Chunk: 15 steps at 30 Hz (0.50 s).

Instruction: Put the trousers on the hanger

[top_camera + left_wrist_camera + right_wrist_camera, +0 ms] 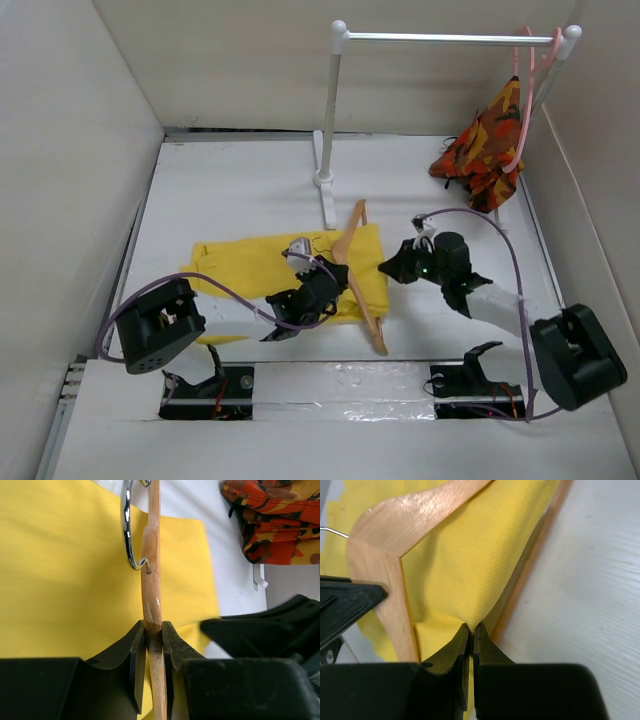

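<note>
You are gripping the light tan wooden triangular hanger with the metal hook [151, 570] in your left gripper [154, 627]. Its black jaws are pressing on both sides of one wooden arm, on the near side of where the hook [128, 535] enters the wood.

Just right of the hanger, your right gripper [471, 627] is pinching a fold of the plain bright yellow cloth trousers [470, 565]. Its jaws are meeting on the cloth beside the hanger's lower bar, and the cloth is rising to a small peak at the tips. In that wrist view the yellow cloth is filling the opening of the hanger; you cannot tell whether it is passing through or only lying behind.

From above, the hanger [365, 300] is lying across the right end of the trousers [250, 262], which are spreading out flat to its left on the white table [240, 190].

Beyond the hanger a white rail stand [330, 120] is standing. Far to the hanger's right, an orange-red patterned garment [490, 145] is hanging from a thin pink hanger [525, 90] on the rail.
</note>
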{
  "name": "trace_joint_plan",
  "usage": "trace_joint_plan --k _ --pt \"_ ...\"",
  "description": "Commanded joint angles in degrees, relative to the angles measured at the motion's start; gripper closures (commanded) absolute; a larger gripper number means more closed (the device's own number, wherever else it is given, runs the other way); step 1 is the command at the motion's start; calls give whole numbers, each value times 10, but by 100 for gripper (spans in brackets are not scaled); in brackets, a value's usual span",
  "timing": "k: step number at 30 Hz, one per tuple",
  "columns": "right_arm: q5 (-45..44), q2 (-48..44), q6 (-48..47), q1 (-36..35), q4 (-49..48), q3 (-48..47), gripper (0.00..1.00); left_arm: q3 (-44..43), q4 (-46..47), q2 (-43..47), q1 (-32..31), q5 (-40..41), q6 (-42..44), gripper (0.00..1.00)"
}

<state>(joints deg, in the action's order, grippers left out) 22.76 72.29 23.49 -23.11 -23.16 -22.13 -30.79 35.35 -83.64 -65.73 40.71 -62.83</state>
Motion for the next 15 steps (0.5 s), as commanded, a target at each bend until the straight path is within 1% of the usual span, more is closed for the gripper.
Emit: trace_joint_plan --k 1,3,4,7,8,10,11,12,15 --pt "-16 -81 -27 52 22 16 100 27 -40 22 10 25 41 100" --pt "-9 -132 -31 80 48 19 100 39 -45 27 10 24 41 100" --pt "-8 -147 -34 89 73 13 100 42 -48 27 10 22 41 100" --pt "-7 -187 -48 120 110 -1 100 56 -71 42 10 28 32 100" --pt "-10 -194 -53 129 142 -13 100 62 -80 55 10 32 28 100" --pt "-11 -210 -70 162 170 -21 100 79 -105 75 10 45 20 100" --pt "-11 -217 -74 175 182 -21 100 91 -115 100 10 50 19 100" --pt "-11 -227 -77 199 185 -20 100 95 -135 114 10 59 20 100" --pt "1 -236 -83 229 194 -16 100 110 -171 168 10 70 24 100"
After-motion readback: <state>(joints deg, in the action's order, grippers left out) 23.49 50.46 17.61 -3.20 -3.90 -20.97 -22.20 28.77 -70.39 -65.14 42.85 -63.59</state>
